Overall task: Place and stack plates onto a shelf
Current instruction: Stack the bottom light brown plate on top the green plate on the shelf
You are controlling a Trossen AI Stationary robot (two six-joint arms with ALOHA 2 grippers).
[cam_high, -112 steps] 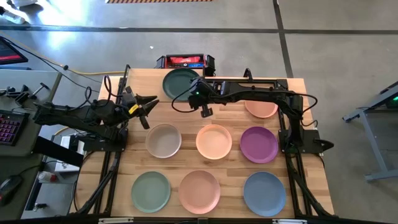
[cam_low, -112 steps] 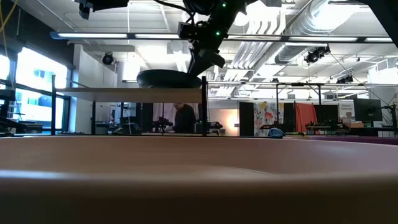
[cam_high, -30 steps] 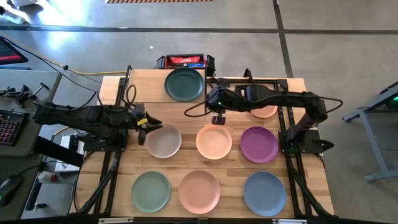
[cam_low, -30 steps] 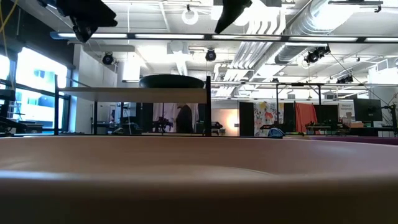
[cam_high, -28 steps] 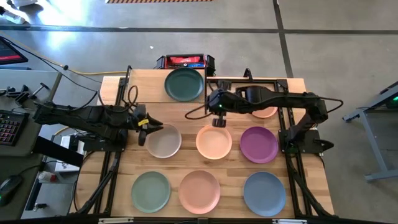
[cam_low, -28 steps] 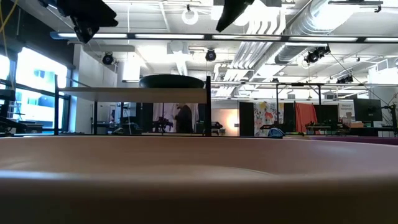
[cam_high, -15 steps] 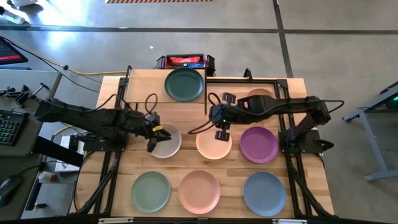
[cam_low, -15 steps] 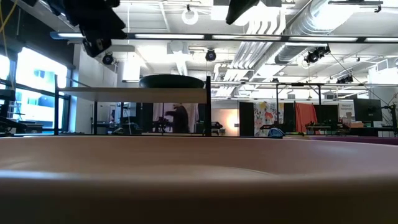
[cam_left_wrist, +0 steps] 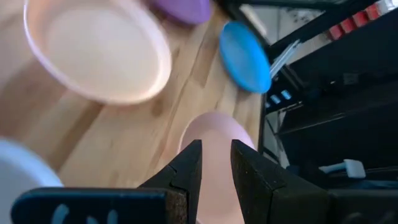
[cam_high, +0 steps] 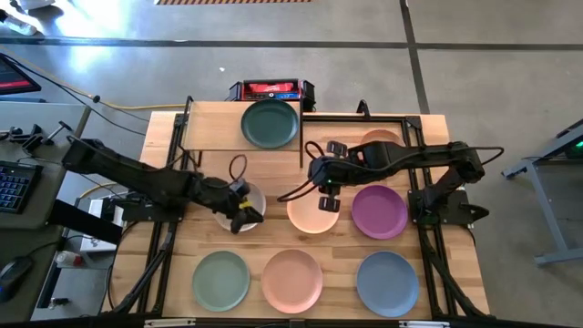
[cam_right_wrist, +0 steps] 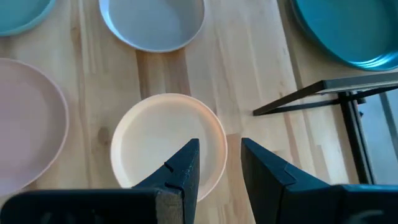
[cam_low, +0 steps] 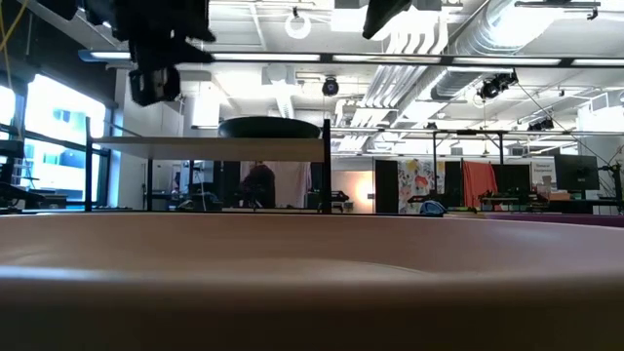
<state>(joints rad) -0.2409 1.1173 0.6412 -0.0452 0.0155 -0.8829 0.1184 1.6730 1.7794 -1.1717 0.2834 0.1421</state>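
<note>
A teal plate (cam_high: 269,124) lies flat on the shelf (cam_high: 211,126) at the table's far side; the low view shows the plate (cam_low: 268,127) on the board. My left gripper (cam_high: 240,217) hangs open over the near half of a beige plate (cam_high: 248,197) on the table, its fingers (cam_left_wrist: 186,168) holding nothing. My right gripper (cam_high: 329,201) stands open above the peach bowl (cam_high: 308,215), which shows between its fingers in the right wrist view (cam_right_wrist: 168,140). On the table also lie purple (cam_high: 379,211), sage green (cam_high: 220,280), pink (cam_high: 291,280) and blue (cam_high: 387,282) plates.
Another peach plate (cam_high: 383,138) lies at the far right, partly under the right arm. A red and black box (cam_high: 271,89) sits behind the shelf. The shelf's black legs (cam_right_wrist: 348,106) stand near the right gripper. The pink plate's rim (cam_low: 312,283) fills the low view's foreground.
My left gripper has swung from the beige plate's left side toward the table's right and near edges, sinking and rolling, and now hangs over that plate. My right gripper has drifted toward the near edge, over the peach bowl. The teal plate has shifted slightly and settled flat on the shelf; no other plate has moved.
</note>
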